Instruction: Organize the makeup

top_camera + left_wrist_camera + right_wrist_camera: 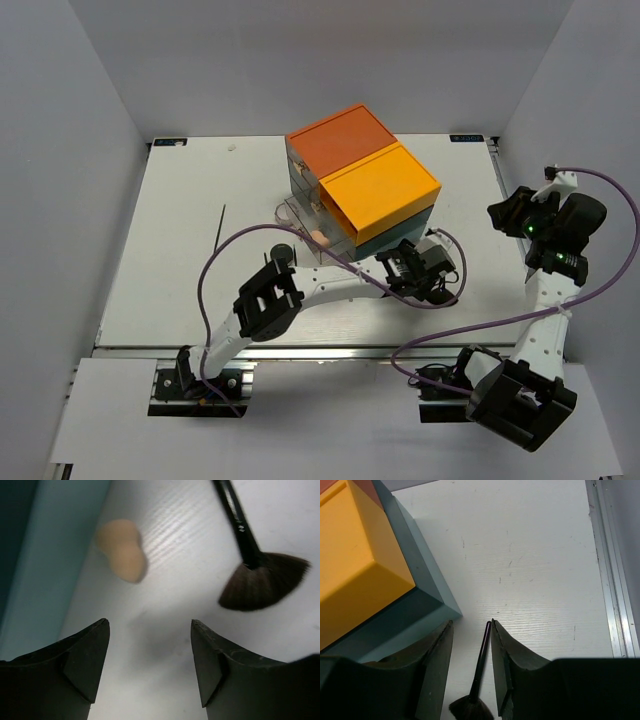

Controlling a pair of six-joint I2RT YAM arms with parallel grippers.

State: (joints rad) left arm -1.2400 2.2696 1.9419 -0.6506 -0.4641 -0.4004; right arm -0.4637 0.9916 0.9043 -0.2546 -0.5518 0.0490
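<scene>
Seemingly between picks, we see the left gripper [150, 625] open and empty over the table [190, 530], sponge [122, 550] upper left, brush [262, 582] upper right; next it must centre on one and close.

Drawer box [380, 185] orange, yellow, teal; sponge [122, 552] beige; brush [260, 580] black, dark brown bristles; table [180, 250] white.

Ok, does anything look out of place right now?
A beige sponge and a black fan brush lie loose on the table beside the teal drawer box; a thin black stick lies alone far left.
</scene>
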